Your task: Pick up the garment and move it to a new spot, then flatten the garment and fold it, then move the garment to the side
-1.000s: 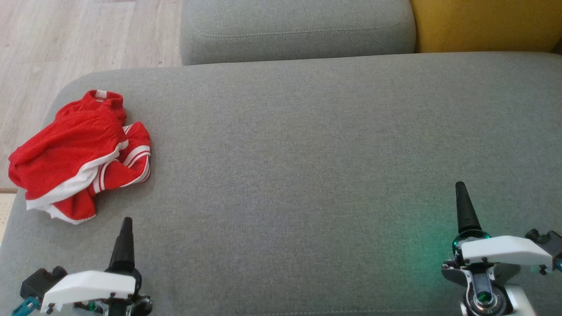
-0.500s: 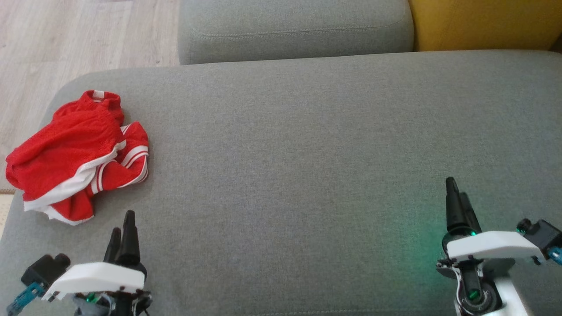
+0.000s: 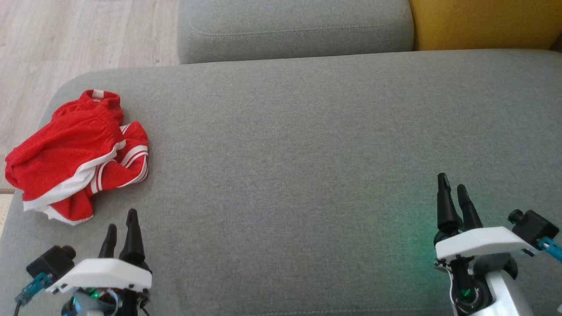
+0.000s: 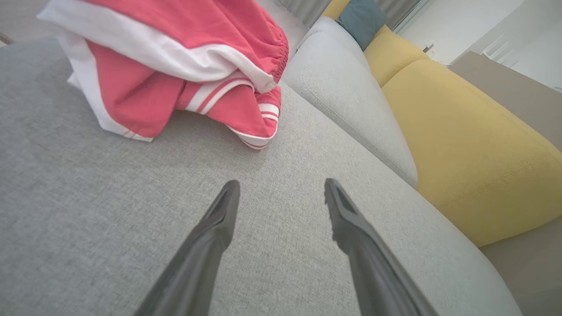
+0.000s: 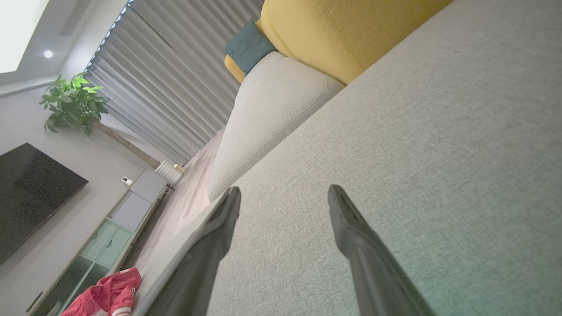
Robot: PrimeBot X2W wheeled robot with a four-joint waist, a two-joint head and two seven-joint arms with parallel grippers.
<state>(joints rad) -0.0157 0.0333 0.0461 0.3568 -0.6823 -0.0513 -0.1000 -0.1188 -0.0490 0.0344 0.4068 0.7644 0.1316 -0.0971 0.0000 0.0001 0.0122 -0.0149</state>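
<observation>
Spotting red white-striped shorts [image 3: 66,153] crumpled at left of frame on grey sofa seat [image 3: 285,145], untouched. Left gripper [image 3: 121,219] at lower left, just below shorts, fingers spread, empty. Right gripper [image 3: 452,181] at lower right, fingers spread, empty

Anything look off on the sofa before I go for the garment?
Only the garment: it lies crumpled in a heap at the left end of the seat, apparently just over the edge. Nothing looks spilled or damaged.

No text, label, brand or number is readable anywhere.
</observation>
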